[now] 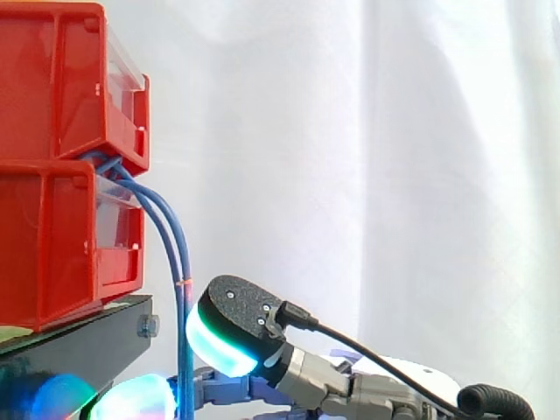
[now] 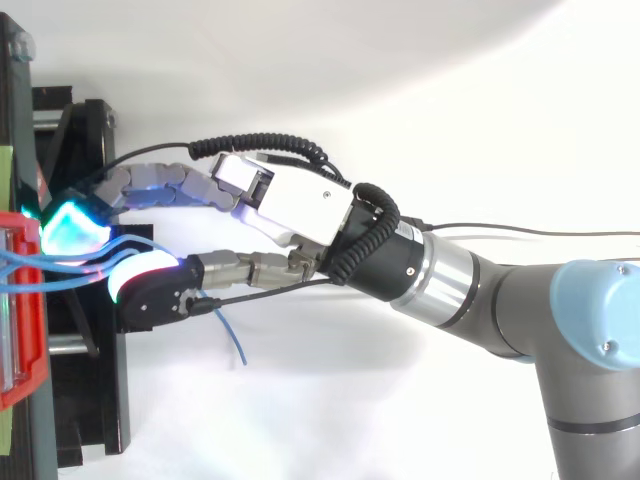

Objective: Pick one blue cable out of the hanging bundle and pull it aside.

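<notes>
— Fingers (image 2: 150, 185) are spread either side of the blue cables (image 1: 183, 302), not clamped. At the left of the top view a cyan pad (image 2: 70, 225) sits above them and a white pad (image 2: 140, 275) below, with a gap showing between the two. As I read it, the hand (image 2: 300, 205) holds nothing.

— And the bundle itself?

— It comes out between the two stacked red bins (image 1: 52, 87) in the upper left of the side view. From there it bends over and hangs straight down past the edge of the black stand (image 1: 79, 346) to the bottom of the frame. The pad with the black back (image 1: 232, 328) is just to its right, touching or nearly so; I can't tell which.

— What worries you?

— Several strands run side by side between the pads. If the fingers close as they stand, I'd expect them to catch the whole bundle rather than one cable. Pulling aside would then drag everything.

— Anything else?

— A thin round cable could roll off a thick rounded pad under load. The strands also seem trapped between the bins, so a hard pull might shift the upper one. And a loose blue end (image 2: 235, 340) lies below the hand in the top view, where it could snag a finger.
</notes>
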Available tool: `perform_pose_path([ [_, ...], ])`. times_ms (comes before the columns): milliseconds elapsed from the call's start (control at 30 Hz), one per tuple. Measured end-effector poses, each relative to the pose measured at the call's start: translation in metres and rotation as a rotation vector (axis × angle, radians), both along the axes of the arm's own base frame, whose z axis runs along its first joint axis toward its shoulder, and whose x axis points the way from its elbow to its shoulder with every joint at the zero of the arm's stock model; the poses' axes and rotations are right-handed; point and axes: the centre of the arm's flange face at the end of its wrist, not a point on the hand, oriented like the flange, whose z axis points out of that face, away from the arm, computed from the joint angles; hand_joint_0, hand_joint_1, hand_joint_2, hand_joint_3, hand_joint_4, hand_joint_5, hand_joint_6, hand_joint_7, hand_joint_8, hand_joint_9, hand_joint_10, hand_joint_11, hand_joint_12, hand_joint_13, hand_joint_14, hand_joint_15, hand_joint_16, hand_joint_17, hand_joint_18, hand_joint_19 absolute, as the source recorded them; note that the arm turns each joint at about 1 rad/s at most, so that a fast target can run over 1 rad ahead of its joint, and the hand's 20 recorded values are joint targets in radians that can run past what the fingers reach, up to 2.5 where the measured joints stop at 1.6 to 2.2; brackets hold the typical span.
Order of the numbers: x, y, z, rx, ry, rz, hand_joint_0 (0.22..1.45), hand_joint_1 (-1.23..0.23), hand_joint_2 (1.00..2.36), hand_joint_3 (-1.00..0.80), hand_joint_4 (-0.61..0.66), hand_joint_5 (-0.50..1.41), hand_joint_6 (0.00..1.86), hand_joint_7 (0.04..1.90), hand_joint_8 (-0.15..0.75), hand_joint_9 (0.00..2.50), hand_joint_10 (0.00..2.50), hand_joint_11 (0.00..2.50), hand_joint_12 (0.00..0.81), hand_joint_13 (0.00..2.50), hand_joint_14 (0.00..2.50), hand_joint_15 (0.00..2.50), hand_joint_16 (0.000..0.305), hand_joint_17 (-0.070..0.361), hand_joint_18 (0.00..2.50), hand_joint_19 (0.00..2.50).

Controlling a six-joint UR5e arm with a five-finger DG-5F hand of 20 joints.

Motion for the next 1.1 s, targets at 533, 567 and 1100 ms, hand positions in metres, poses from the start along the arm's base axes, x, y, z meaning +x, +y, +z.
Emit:
perform_pose_path([
  [533,-0.007,0.005,0.023,0.016,0.034,0.034,0.51,-0.52,1.01,-0.43,0.32,-0.16,0.50,0.96,0.294,0.55,0.01,0.25,0.362,0.51,0.01,0.31,0.059,0.132,0.40,0.35],
  [567,-0.008,0.005,0.023,0.015,0.038,0.034,0.51,-0.52,1.01,-0.43,0.32,-0.16,0.50,0.96,0.293,0.55,0.01,0.25,0.362,0.51,0.01,0.31,0.058,0.132,0.41,0.36],
  [1100,-0.008,0.004,0.041,0.020,0.027,0.035,0.52,-0.52,1.01,-0.43,0.32,-0.14,0.50,1.04,0.293,0.57,0.01,0.27,0.359,0.53,0.01,0.33,0.058,0.131,0.42,0.36],
])
